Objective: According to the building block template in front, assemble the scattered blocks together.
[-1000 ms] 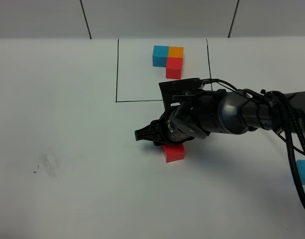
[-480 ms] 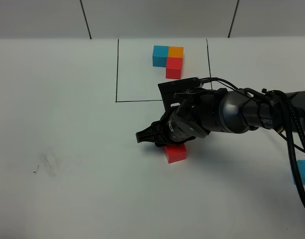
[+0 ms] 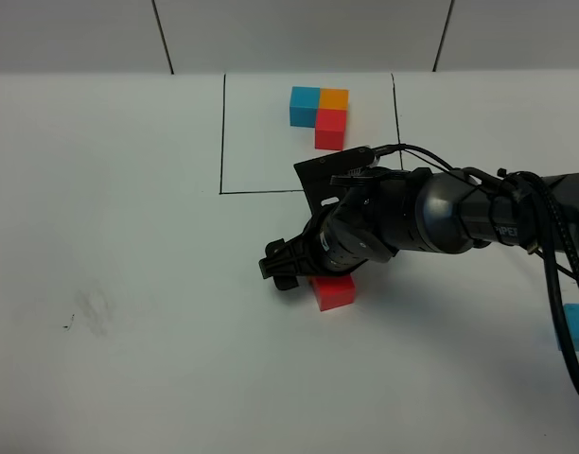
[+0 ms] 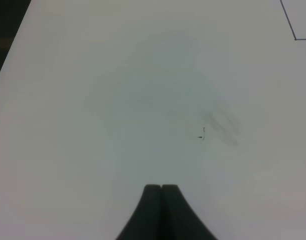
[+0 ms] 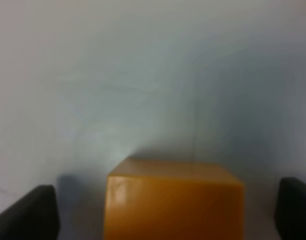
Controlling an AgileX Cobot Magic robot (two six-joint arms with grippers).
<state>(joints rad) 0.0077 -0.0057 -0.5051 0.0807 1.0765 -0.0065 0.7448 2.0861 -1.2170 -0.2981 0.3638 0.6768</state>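
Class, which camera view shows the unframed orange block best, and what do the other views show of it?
The right wrist view: the orange block sits large and close inside the open right claw. In the exterior high view that claw hides it; only the red block shows. The left wrist view misses it.

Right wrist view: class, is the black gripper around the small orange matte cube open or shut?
Open. On the right gripper, both black fingertips stand clear of the small orange matte cube; white table shows in each gap.

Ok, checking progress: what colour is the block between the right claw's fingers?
An orange block; right wrist view shows it best.
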